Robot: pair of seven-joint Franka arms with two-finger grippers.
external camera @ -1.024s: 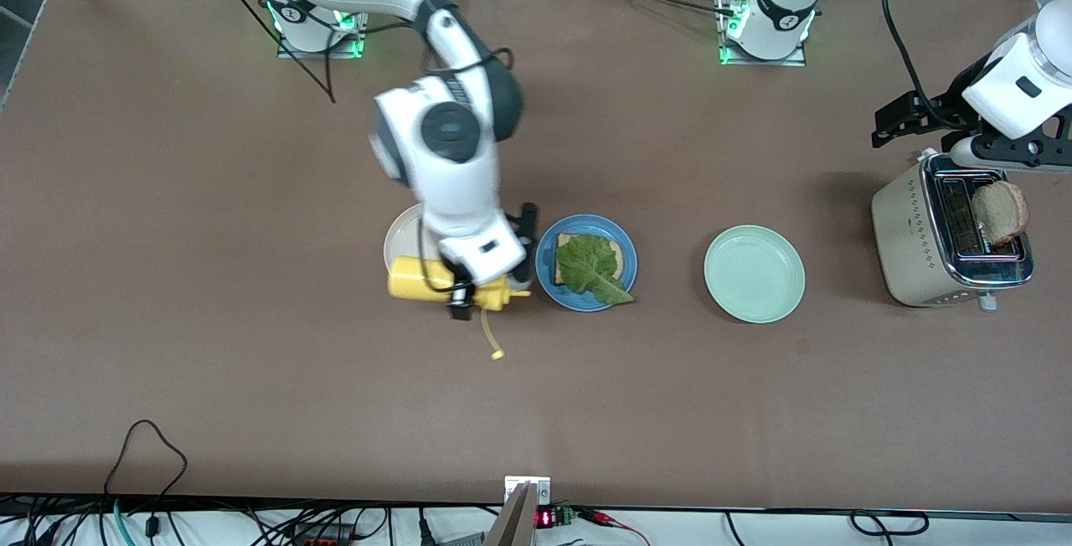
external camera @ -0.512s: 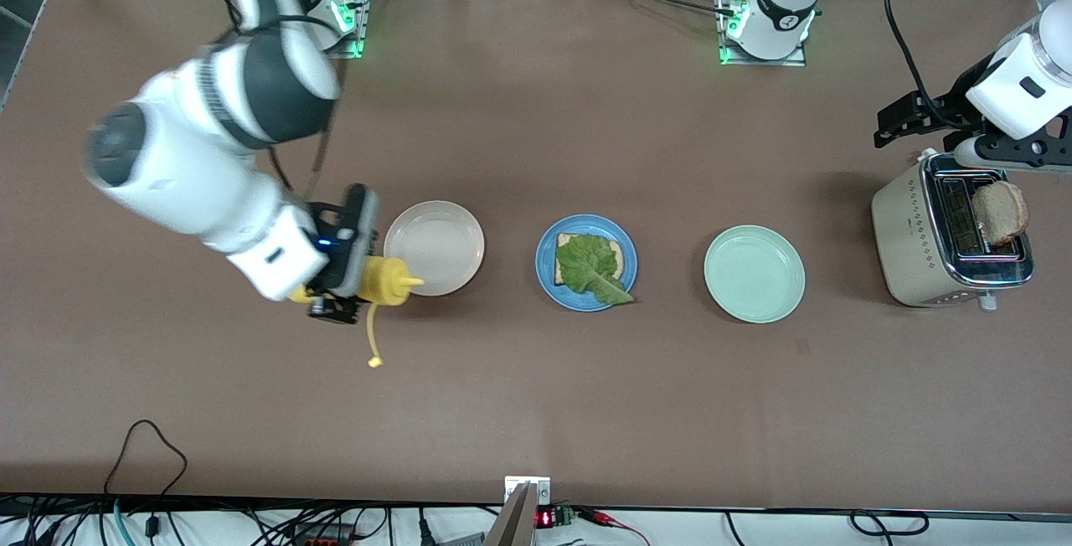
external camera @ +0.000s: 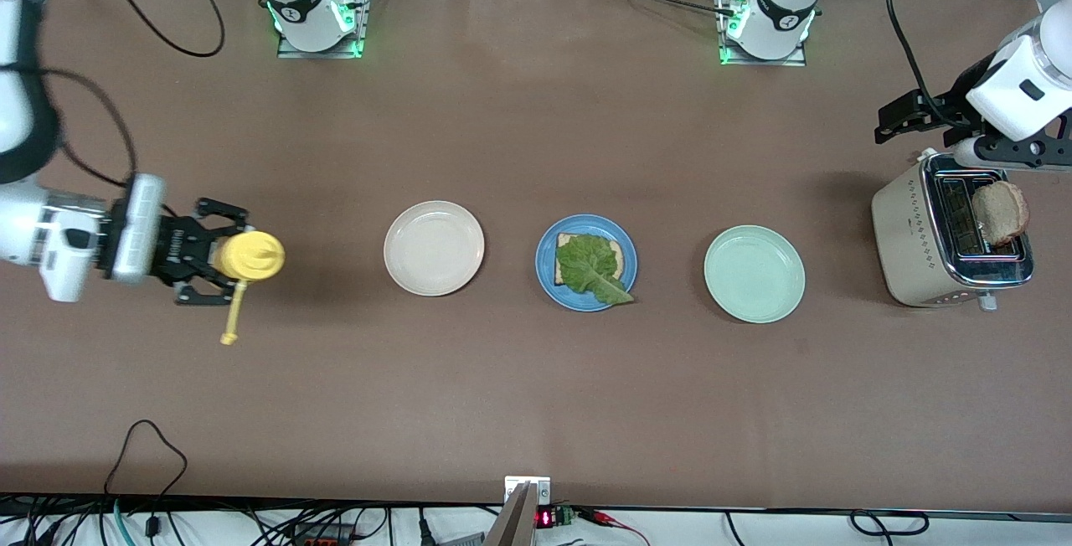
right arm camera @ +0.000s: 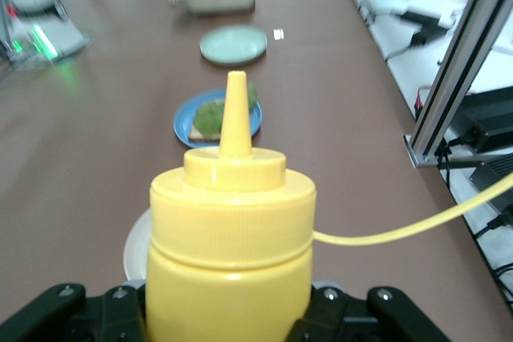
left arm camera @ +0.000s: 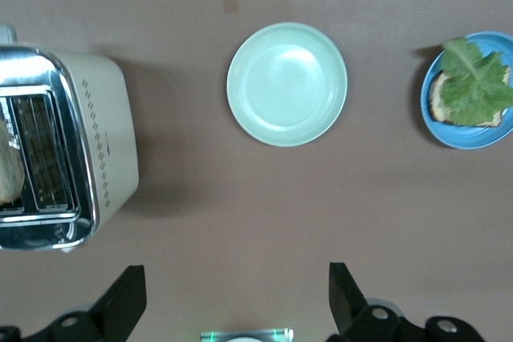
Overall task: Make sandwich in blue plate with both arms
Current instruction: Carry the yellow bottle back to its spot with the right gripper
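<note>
**Mustard bottle carried off toward the right arm's end; sandwich lacks its top slice**

At the right arm's end of the table, the right gripper [external camera: 219, 256] held the yellow mustard bottle [external camera: 249, 255], its jaws partly closed around the body and the nozzle aimed toward the plates. The tethered cap [external camera: 227, 337] dangled free on its strap. A second earlier this gripper and bottle had been just beside the blue plate [external camera: 546, 275]; half a second earlier they were at the cream plate [external camera: 434, 247]. They had since travelled well clear of both.

The blue plate sat mid-table between the cream plate and the green plate [external camera: 754, 274]. On it lay one bread slice [external camera: 567, 241] under a lettuce leaf [external camera: 589, 268], unchanged over the second. No top slice was in place.

The left gripper [left arm camera: 232, 298] hung over the table by the toaster [external camera: 909, 241], jaws wide open and empty, unmoved. A toasted slice [external camera: 999, 212] stood in the toaster slot.

Judgement: the sauce step looked finished and the bottle was likely being put away. The remaining work was probably fetching the toast and closing the sandwich.
</note>
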